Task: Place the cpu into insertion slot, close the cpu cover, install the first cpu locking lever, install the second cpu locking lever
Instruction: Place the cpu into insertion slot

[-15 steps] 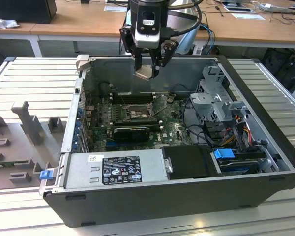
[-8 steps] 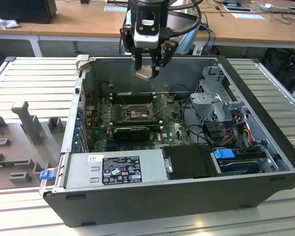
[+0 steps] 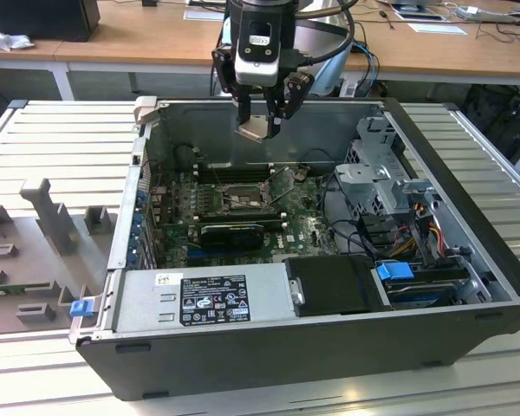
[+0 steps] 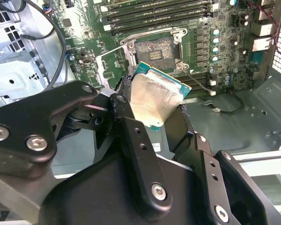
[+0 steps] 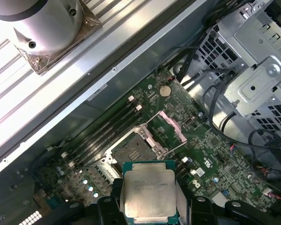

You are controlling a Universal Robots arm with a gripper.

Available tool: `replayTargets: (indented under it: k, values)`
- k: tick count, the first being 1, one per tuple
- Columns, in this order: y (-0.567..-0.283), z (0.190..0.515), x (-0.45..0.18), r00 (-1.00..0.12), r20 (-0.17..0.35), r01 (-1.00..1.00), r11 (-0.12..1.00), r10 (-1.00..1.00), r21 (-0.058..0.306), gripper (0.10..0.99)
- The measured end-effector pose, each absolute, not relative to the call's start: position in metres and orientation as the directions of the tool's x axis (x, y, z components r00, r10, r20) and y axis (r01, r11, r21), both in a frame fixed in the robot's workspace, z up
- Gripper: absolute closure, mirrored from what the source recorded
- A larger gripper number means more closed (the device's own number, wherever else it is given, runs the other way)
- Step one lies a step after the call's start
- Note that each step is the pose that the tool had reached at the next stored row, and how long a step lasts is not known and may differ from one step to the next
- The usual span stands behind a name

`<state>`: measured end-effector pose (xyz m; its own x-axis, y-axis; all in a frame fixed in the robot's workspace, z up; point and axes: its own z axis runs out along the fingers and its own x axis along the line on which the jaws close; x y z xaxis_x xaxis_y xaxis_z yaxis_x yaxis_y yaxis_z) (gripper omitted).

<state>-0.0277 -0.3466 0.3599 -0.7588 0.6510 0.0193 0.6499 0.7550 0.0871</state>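
My gripper (image 3: 257,128) hangs above the open computer case, shut on the cpu (image 3: 253,130), a flat square chip with a pale metal top. Both wrist views show the cpu (image 4: 153,97) (image 5: 147,194) clamped between the black fingers (image 4: 131,136). Below it lies the insertion slot (image 3: 239,198) (image 4: 155,49) (image 5: 133,151), a square socket with a dark frame on the green board. The cpu cover (image 5: 171,127) (image 4: 113,67) stands flipped up beside the socket, leaving the recess bare. Thin wire levers (image 3: 282,182) stick up near the socket.
Long black memory slots (image 4: 150,14) run along the board beside the socket. A metal drive cage (image 3: 383,173) with cables fills the case on the exterior view's right. A power supply (image 3: 204,299) lies along the near wall. A grey parts tray (image 3: 35,251) sits outside the case.
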Motion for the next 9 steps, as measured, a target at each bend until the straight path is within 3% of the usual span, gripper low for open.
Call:
replayTargets:
  k: [9]
  values:
    - [-0.3466,0.3588,-0.0277,-0.742,0.019,0.668,0.739,0.670,0.087,0.557]
